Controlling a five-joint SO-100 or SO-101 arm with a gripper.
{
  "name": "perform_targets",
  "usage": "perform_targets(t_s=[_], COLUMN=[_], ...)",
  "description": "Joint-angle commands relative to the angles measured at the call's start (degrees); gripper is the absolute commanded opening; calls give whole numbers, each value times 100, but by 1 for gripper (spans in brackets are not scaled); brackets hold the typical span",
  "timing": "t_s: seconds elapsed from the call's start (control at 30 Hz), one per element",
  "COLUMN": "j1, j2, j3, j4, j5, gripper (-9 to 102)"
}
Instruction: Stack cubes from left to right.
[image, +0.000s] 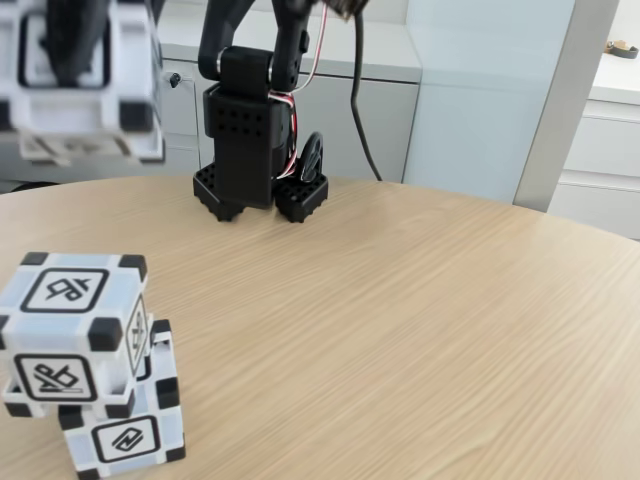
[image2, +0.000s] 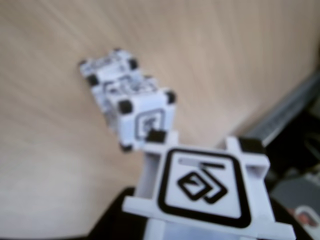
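Holding a third cube (image: 85, 80) aloft, blurred, at the upper left of the fixed view, gripper (image: 75, 45) pinching it. Filling the lower middle of the wrist view too (image2: 205, 187). Sitting at lower left on the wooden desk (image: 400, 320): two cubes stacked askew, upper cube (image: 75, 335) overhanging lower cube (image: 130, 430).
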Motion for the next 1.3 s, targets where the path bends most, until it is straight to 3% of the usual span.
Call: perform_targets(t_s=[0.0,1.1,1.27], j1=[44,475,466], j2=[0,-1125,-1125], j3=[-308,-378,-369], j4=[0,-79,-79], j5=[35,237,281], gripper=[0,0,5])
